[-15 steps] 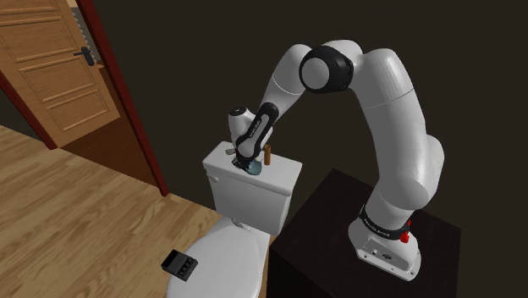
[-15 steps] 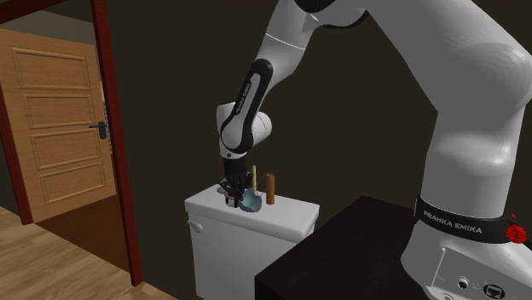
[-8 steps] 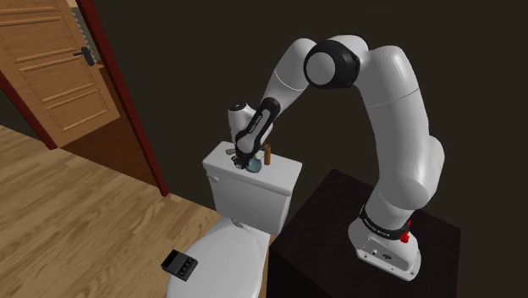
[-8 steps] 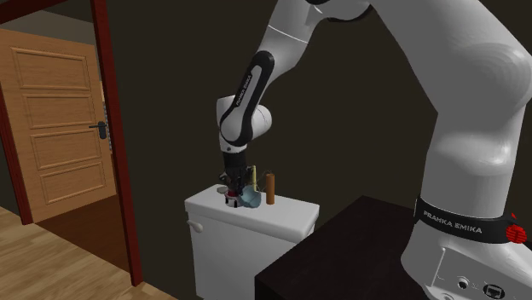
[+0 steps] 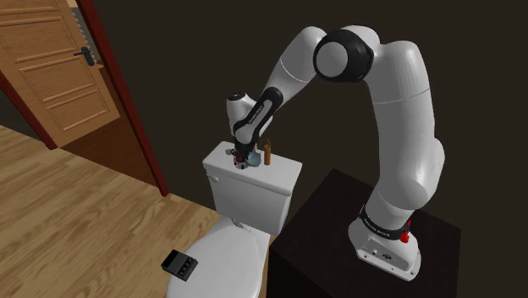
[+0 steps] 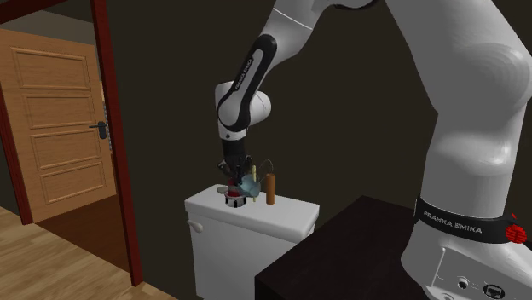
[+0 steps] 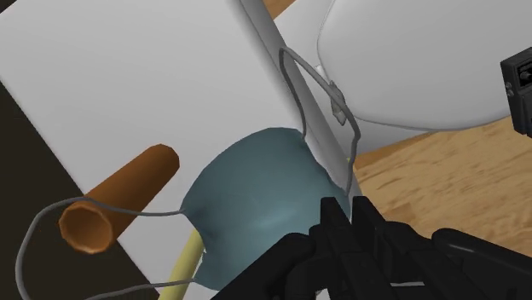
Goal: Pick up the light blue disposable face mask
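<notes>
The black gripper (image 6: pixel 240 185) is clamping down on 1 edge of the grey-blue face mask (image 7: pixel 256 204), its 2 fingers (image 7: pixel 337 223) pressing together over the fabric. The mask is hanging just above the white toilet tank lid (image 6: pixel 281 213), with thin grey ear loops dangling. A brown cylinder (image 6: pixel 270 188) is standing upright on the lid just beside it, a yellow stick (image 7: pixel 183 268) alongside.

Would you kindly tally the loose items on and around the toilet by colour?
Blue: 1, face mask
Brown: 1, tube
Yellow: 1, stick
Red-white: 1, small item
Black: 1, device
Grey: 1, small item
Total: 6
</notes>
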`<state>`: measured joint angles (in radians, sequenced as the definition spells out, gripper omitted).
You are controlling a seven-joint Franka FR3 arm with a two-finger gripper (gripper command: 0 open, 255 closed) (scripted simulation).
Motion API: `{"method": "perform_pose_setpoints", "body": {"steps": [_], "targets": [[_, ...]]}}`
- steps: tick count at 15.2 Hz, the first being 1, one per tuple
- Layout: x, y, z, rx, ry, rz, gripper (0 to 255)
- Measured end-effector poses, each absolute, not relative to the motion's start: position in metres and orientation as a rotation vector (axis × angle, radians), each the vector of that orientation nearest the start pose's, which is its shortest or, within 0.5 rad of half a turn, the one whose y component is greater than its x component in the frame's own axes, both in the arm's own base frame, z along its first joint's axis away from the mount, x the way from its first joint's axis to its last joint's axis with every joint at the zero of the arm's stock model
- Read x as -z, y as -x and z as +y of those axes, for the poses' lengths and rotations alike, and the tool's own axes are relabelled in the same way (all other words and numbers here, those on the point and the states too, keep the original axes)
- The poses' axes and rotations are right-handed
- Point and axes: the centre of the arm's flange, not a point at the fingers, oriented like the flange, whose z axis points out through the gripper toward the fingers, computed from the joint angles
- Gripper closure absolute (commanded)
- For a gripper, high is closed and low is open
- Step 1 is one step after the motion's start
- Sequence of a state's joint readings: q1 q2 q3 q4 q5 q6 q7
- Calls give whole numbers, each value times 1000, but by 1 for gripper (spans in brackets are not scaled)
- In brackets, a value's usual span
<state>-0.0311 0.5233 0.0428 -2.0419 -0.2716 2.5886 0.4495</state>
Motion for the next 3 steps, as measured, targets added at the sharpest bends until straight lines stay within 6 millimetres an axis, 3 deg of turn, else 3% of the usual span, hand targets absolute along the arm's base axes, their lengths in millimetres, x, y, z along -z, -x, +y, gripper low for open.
{"method": "perform_pose_setpoints", "body": {"steps": [3], "targets": [[-197,-596,12,87,3237,347,255]]}}
